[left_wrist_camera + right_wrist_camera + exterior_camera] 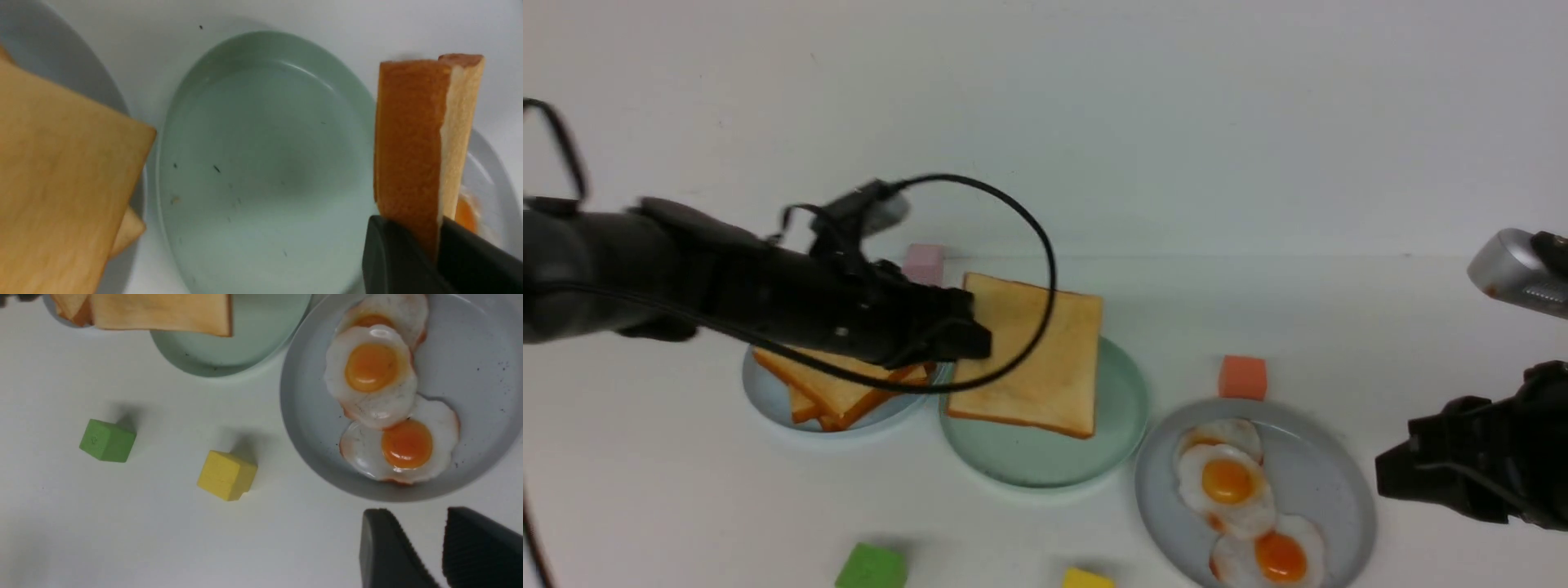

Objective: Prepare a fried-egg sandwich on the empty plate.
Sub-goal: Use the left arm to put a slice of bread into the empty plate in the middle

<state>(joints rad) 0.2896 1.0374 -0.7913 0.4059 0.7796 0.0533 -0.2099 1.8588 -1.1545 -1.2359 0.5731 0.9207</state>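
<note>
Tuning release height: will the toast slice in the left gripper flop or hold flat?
Likely stiff: the toast slice, pinched at one edge by the left gripper, juts out flat over the mint-green plate. Probably light: no sag shows.

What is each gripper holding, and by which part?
The left gripper holds a toast slice by one crust edge, above the mint-green plate. The right gripper is open and empty.
</note>
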